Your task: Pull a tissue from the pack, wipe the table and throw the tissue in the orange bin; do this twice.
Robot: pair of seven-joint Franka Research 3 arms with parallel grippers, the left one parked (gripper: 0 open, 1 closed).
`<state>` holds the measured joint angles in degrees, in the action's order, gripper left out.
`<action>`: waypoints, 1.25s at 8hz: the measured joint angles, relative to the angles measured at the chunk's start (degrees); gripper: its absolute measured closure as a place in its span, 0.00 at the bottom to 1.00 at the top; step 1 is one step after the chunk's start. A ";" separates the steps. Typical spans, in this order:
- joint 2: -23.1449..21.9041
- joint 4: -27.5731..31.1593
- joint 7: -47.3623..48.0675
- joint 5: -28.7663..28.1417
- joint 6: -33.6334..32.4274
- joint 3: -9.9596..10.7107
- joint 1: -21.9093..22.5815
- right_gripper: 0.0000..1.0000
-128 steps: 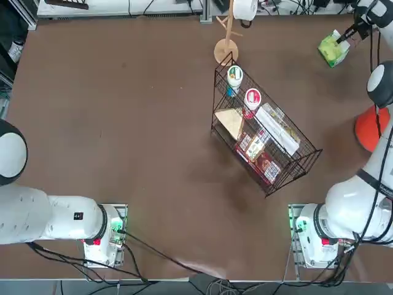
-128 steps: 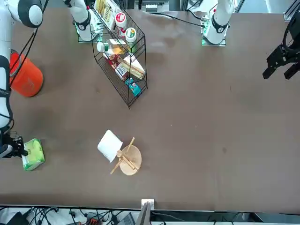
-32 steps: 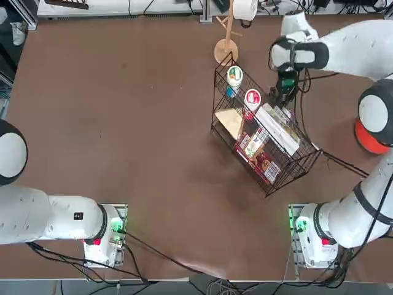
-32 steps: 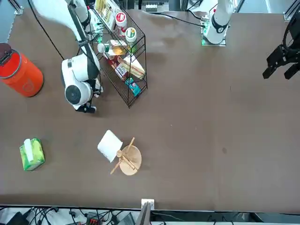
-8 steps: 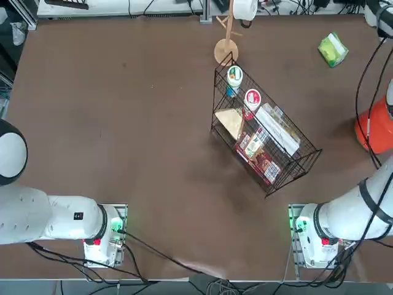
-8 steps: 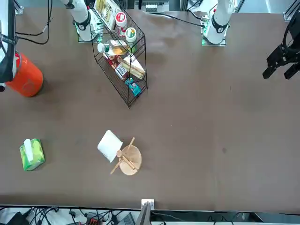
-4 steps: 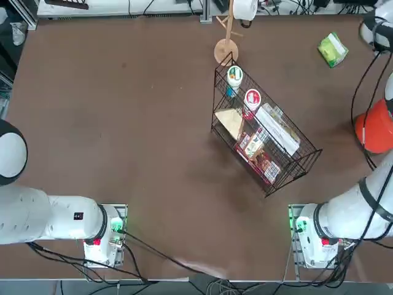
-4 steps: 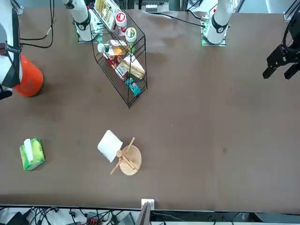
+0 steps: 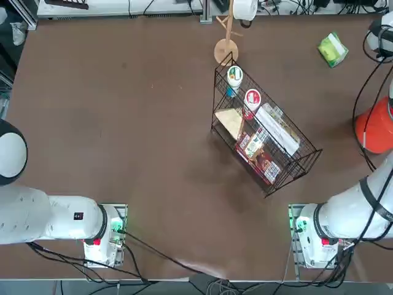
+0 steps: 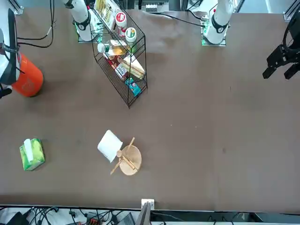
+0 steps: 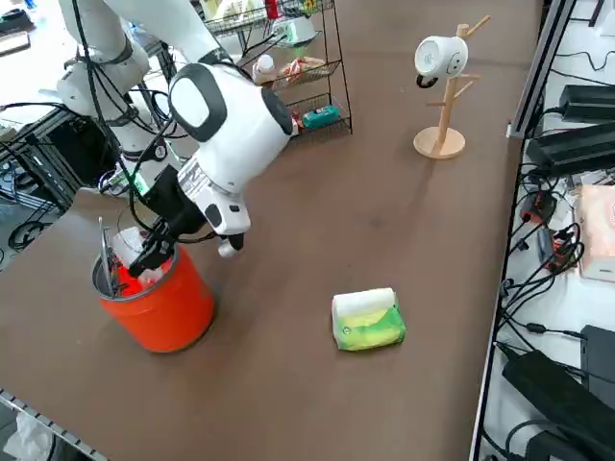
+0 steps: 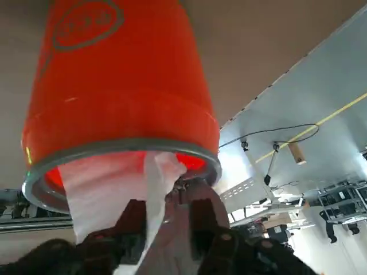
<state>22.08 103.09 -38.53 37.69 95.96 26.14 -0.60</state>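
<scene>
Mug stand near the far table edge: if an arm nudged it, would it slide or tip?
Probably tip. The stand is a thin upright post on a small round base, with the mug hung high on a peg to one side, so it looks top-heavy. It seems light, so a low push might slide it.

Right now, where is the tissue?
In the right side view, the tissue hangs at the right gripper, over the orange bin at the table's near-left edge.
</scene>
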 joint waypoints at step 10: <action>-0.62 -8.46 -12.67 -11.64 1.34 -0.73 0.21 0.00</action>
<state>21.46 94.63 -51.20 26.05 97.31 25.41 -0.39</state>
